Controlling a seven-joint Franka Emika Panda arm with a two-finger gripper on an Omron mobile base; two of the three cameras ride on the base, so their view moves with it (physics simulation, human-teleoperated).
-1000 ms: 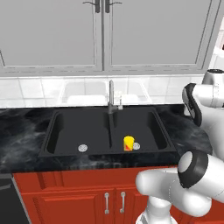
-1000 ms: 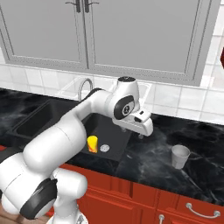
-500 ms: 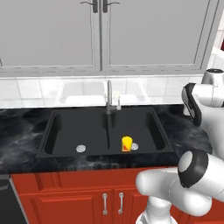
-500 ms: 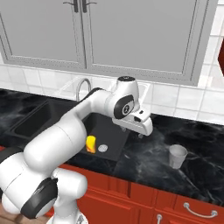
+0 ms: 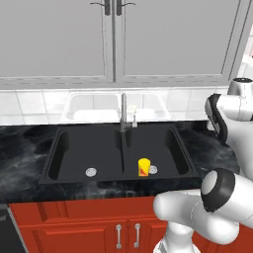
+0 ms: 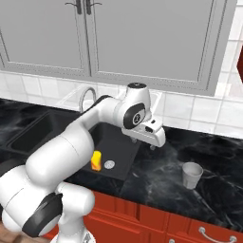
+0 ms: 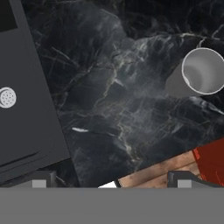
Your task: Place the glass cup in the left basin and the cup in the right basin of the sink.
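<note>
The yellow cup (image 5: 144, 166) (image 6: 96, 160) stands upright in the narrower right basin (image 5: 165, 146) (image 7: 22, 122) of the black sink, next to its silver drain (image 5: 153, 169) (image 7: 6, 97). The wider left basin (image 5: 79, 148) holds only its drain (image 5: 91, 172). On the black marble counter to the right of the sink stands the glass cup (image 6: 191, 174) (image 7: 199, 74), upright. My gripper (image 6: 152, 144) (image 7: 111, 180) hangs open above the counter between the sink's right rim and the glass cup, with nothing between its fingers.
A curved chrome faucet (image 5: 123, 111) rises behind the sink's divider. Grey cabinet doors (image 5: 118, 39) hang above the white tiled wall. The counter's front edge with red cabinet fronts (image 6: 156, 220) runs just in front of the glass cup.
The whole picture has slid slightly to the left in both base views, so the camera has moved. The arm keeps about the same pose and both cups stand where they were.
</note>
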